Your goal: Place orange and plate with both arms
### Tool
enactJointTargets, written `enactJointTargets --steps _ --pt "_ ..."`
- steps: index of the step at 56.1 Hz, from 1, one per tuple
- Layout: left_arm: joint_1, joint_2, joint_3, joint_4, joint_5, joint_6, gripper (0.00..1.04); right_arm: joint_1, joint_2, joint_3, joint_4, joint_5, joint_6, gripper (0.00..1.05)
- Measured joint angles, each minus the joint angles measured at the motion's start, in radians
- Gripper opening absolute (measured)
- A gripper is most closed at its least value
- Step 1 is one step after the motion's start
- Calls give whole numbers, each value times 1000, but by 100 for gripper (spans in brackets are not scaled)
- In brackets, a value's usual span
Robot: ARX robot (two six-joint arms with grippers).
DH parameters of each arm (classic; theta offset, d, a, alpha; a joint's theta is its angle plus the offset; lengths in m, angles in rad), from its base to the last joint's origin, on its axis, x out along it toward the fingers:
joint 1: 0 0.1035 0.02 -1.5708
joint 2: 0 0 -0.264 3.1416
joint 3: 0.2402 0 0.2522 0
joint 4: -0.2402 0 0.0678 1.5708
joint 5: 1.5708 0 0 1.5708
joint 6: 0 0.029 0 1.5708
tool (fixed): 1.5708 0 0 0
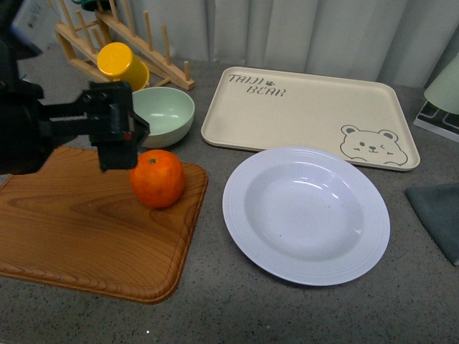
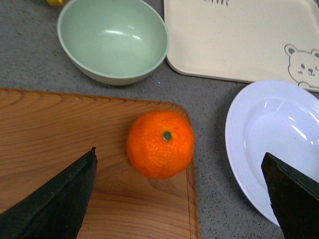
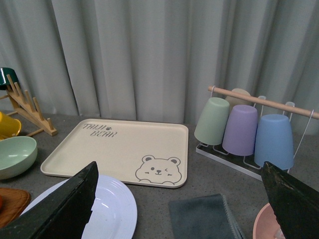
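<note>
The orange [image 1: 158, 179] rests at the right end of a wooden cutting board [image 1: 79, 229], its green stem dot facing up. My left gripper [image 1: 118, 154] hovers just above and left of it, open. In the left wrist view the orange [image 2: 160, 144] lies between the two spread dark fingers [image 2: 55, 199], touching neither. The white plate [image 1: 240, 215] sits empty on the counter to the right of the board. My right gripper [image 3: 179, 164] is open and holds nothing; it is raised to the right of the plate and does not show in the front view.
A beige bear-print tray [image 1: 308, 107] lies behind the plate. A pale green bowl [image 1: 166, 115], a yellow mug [image 1: 120, 63] and a wooden rack [image 1: 154, 50] stand at the back left. A dark cloth [image 1: 437, 215] lies at the right, with a cup rack [image 3: 244, 129] beyond it.
</note>
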Motion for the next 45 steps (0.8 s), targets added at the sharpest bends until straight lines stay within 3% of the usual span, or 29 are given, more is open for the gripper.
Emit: enactJointTargets --steps 45 --pt "-3 321 251 -65 13 93 98 0 0 0 0 0 0 96"
